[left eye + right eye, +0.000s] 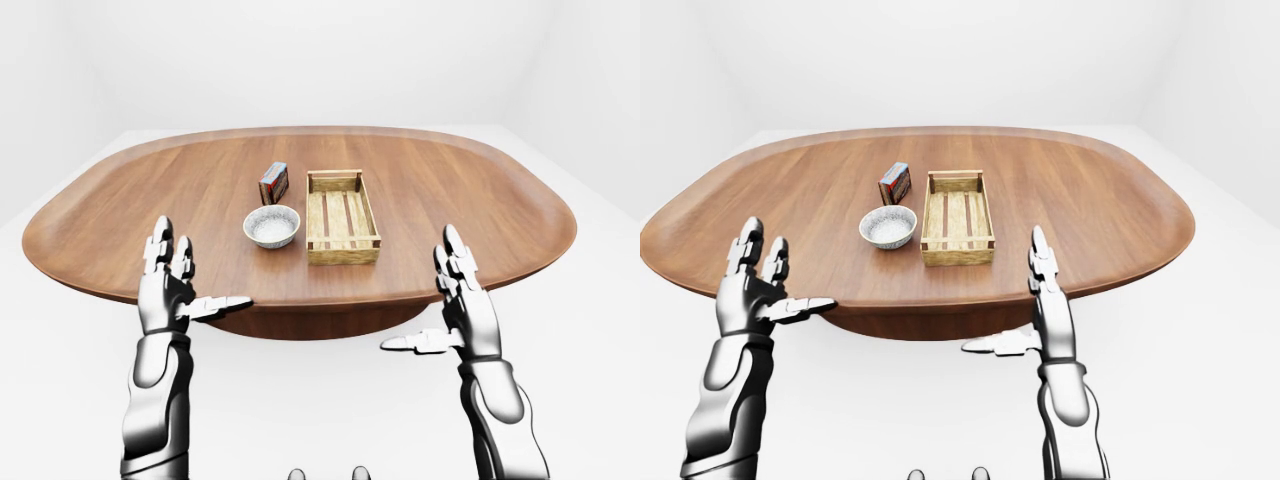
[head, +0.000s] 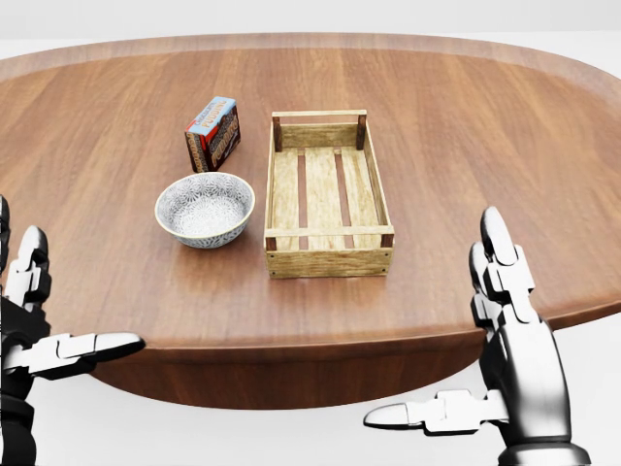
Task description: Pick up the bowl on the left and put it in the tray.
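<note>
The left hand (image 1: 168,285) is wide open and holds nothing. The bowl (image 2: 205,209) sits up ahead, beside the empty tray (image 2: 328,254). Nothing done yet.

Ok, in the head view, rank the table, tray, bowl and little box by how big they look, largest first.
1. Table, spans the view.
2. Tray.
3. Bowl.
4. Box, though it sits farther up the view, so camera distance may shrink it slightly.

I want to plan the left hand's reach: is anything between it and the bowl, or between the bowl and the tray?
Nothing visible blocks either path. The left hand hangs open at the table's near edge, with bare wood up to the bowl. The tray sits just right of the bowl, empty. The small box lies beyond the bowl, off both paths.
</note>
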### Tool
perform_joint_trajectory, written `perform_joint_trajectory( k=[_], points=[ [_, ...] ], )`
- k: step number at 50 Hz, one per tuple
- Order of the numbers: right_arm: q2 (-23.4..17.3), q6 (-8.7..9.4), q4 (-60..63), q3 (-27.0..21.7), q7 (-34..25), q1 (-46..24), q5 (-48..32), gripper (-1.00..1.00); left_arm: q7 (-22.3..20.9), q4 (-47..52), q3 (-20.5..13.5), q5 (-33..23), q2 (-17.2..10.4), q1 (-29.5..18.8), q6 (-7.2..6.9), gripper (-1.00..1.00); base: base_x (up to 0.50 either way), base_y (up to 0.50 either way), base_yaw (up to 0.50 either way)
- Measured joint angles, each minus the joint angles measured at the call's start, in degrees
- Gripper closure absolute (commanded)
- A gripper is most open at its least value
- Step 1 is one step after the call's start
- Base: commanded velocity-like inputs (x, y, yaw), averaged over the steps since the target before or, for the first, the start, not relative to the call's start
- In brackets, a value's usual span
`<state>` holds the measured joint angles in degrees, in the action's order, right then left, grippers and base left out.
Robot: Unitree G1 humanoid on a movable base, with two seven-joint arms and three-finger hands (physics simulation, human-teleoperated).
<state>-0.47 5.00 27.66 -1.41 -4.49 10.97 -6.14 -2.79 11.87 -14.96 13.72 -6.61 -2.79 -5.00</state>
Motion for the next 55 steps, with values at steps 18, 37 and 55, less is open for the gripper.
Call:
perform_joint_trajectory(
  k=[18,37,55],
  points=[
    [0.8,0.00,18.0,2.7,1.2,4.8,-0.1,-0.99,0.6,2.1,-3.2,3.0,-1.9,-1.1,0.00,-1.00,0.00,0.00,0.00],
    [-0.6,0.00,25.6,6.1,1.5,7.4,-0.9,-0.98,0.2,3.4,-3.7,3.1,-1.9,-1.0,0.00,-1.00,0.00,0.27,0.00],
    [-0.6,0.00,26.7,6.3,1.3,7.7,-0.1,-0.99,0.3,4.0,-4.8,3.9,-2.6,-1.3,0.00,-1.00,0.03,0.50,0.00]
  ],
)
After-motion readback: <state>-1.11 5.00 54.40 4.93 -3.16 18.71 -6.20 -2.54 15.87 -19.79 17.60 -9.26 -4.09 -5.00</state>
